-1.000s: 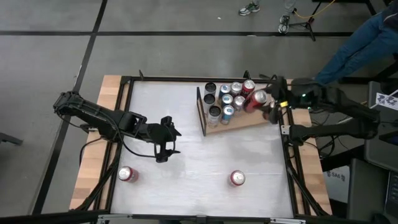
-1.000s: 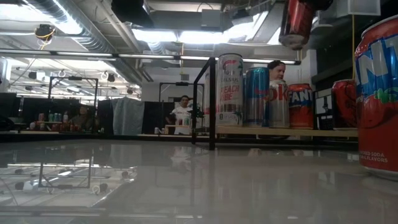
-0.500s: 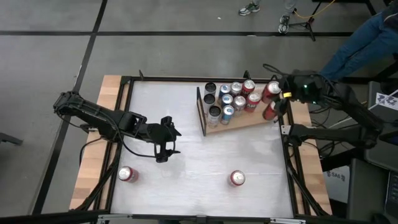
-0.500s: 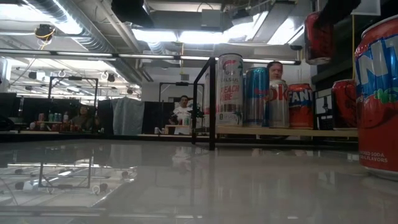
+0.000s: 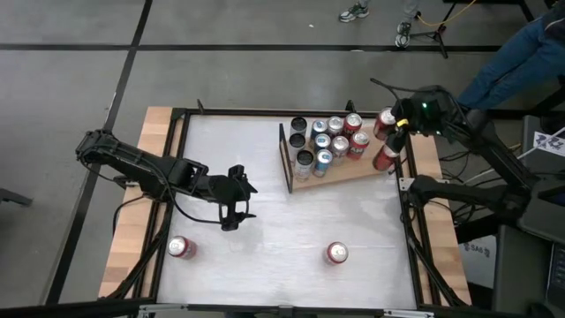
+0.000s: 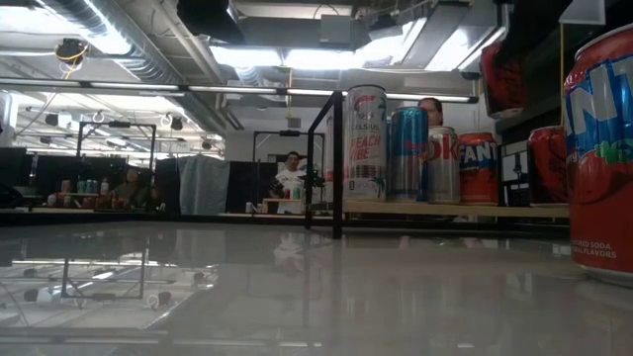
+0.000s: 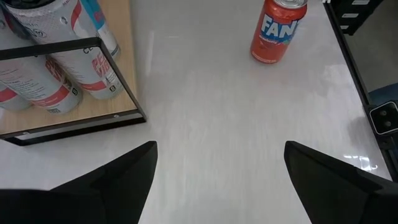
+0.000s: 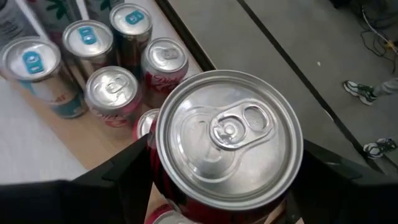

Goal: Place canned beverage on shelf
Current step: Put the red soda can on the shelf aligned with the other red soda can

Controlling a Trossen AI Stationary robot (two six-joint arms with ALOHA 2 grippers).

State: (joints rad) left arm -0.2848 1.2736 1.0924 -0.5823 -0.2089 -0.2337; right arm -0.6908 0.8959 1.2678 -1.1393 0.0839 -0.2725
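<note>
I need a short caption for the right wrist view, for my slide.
Right gripper holds a red can above the cans standing on the wooden shelf.

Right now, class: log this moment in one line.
right end effector: grips red aluminium can above light-brown wooden shelf | left end effector: open, idle

The held can [image 8: 228,138] has a shiny, smooth aluminium top with a pull tab. The shelf [image 7: 62,118] is matt pale wood framed in thin black metal; the tabletop [image 7: 236,124] is glossy white.
</note>
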